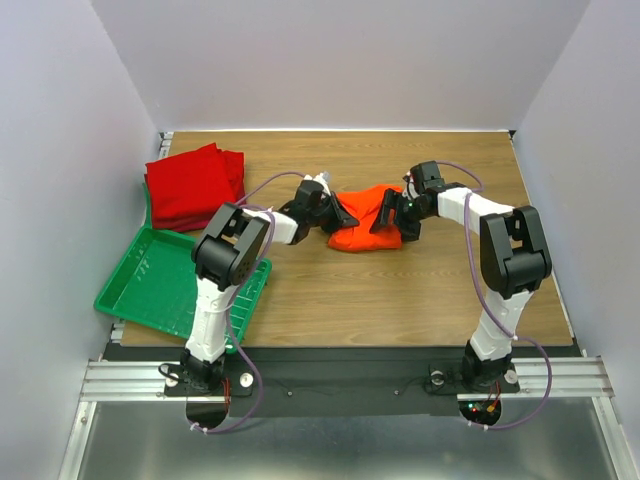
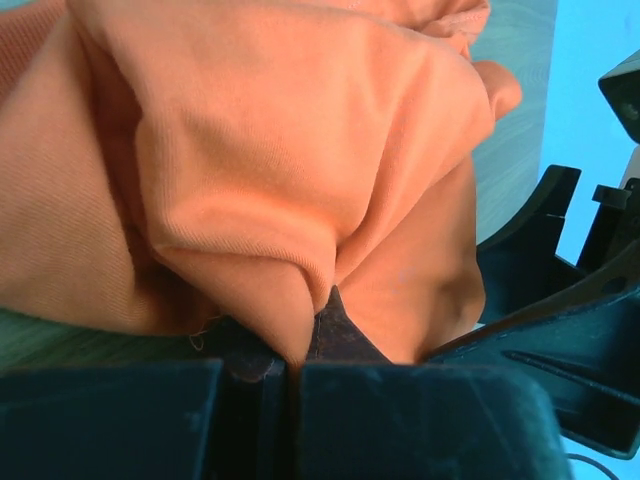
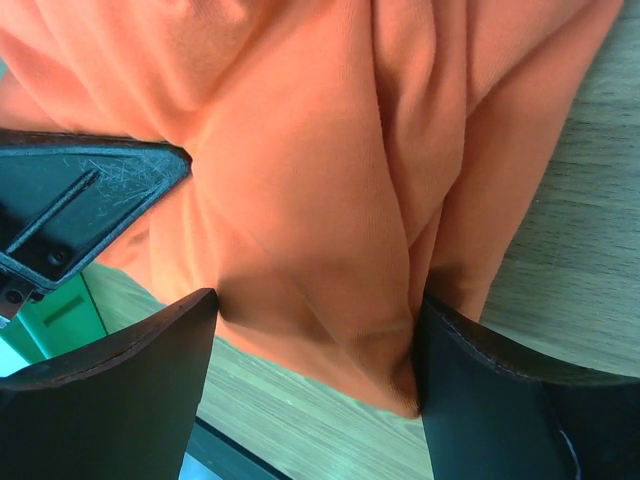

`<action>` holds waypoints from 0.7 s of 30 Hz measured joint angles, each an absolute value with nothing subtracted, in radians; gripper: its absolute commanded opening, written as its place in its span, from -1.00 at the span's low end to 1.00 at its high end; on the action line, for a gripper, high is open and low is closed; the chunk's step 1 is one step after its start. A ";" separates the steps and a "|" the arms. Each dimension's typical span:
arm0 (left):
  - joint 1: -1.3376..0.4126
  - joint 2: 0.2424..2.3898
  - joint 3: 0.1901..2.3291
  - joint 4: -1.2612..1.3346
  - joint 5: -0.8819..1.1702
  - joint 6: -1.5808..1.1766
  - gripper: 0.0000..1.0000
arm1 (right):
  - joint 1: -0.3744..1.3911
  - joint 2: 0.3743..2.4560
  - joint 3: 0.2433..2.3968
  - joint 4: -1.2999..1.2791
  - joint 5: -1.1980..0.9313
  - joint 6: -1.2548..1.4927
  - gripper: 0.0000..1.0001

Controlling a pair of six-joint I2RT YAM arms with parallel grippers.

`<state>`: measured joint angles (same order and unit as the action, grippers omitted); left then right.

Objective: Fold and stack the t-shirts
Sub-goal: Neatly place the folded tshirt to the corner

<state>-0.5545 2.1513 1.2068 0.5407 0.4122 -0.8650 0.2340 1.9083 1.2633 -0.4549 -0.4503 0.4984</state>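
Overhead view: the orange t-shirt (image 1: 365, 222) lies crumpled at centre frame on the wooden table (image 1: 400, 300). The left gripper (image 2: 295, 368) is at the shirt's left edge, jaws pressed together and pinching a fold of orange cloth. The right gripper (image 3: 315, 345) is at the right edge, jaws wide apart with bunched cloth between them, not clamped. The red t-shirts (image 1: 195, 185) sit folded and stacked at upper left. The green tray (image 1: 150, 290) is just below that stack.

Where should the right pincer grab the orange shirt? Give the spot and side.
Probably take the orange shirt by the thick fold at its right end, coming in from the right. It lies crumpled, the left pincer pinches its left end, and the right pincer stands open astride that fold.
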 measured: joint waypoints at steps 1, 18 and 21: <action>-0.555 2.151 1.215 0.529 0.411 -0.856 -1.00 | 0.234 1.908 1.263 -0.455 -0.450 0.498 0.61; -0.395 2.110 1.453 0.040 0.433 -0.424 -1.00 | 0.234 1.680 1.169 -0.463 -0.438 0.493 0.69; -0.340 2.081 1.516 -0.085 0.441 -0.325 -1.00 | 0.234 1.645 1.139 -0.463 -0.438 0.493 0.69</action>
